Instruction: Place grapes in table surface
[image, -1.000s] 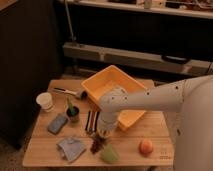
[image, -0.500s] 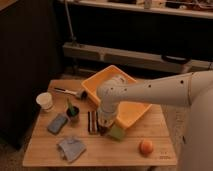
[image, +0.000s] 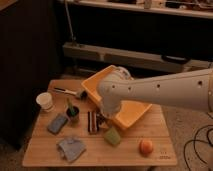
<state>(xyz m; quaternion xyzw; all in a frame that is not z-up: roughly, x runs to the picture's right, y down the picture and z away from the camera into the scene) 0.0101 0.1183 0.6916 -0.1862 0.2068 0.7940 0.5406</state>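
The yellow-orange tray (image: 135, 111) sits tilted toward the rear of the light wooden table surface (image: 100, 152) and serves as the reference for all positions.

The white robot arm (image: 155, 92) enters from the right and crosses over the tray's middle, hiding much of its basin. The arm bends downward at the tray's front-left edge.

The gripper (image: 95, 121) hangs just beyond that front-left edge, well above the wood. Whether it is apart or together cannot be told.

The grapes (image: 103, 121) appear as a dark reddish lump directly at the gripper, just in front of the tray's front-left edge and outside the tray. Whether the bunch rests on the table surface or is held above it cannot be told.

A pale green object (image: 112, 136) lies on the wood just in front of the tray, near the grapes. An orange-red fruit (image: 146, 147) lies in front of the tray's right corner, near the table's front edge.

A small dark cup (image: 72, 112) stands to the left of the tray. A white cup (image: 45, 101) stands farther left, near the table's side edge. A thin utensil (image: 67, 91) lies just left of the tray's left corner.

A flat blue-grey item (image: 57, 123) lies to the front-left of the tray. A crumpled grey cloth (image: 71, 148) lies farther forward on that side, well apart from the tray.
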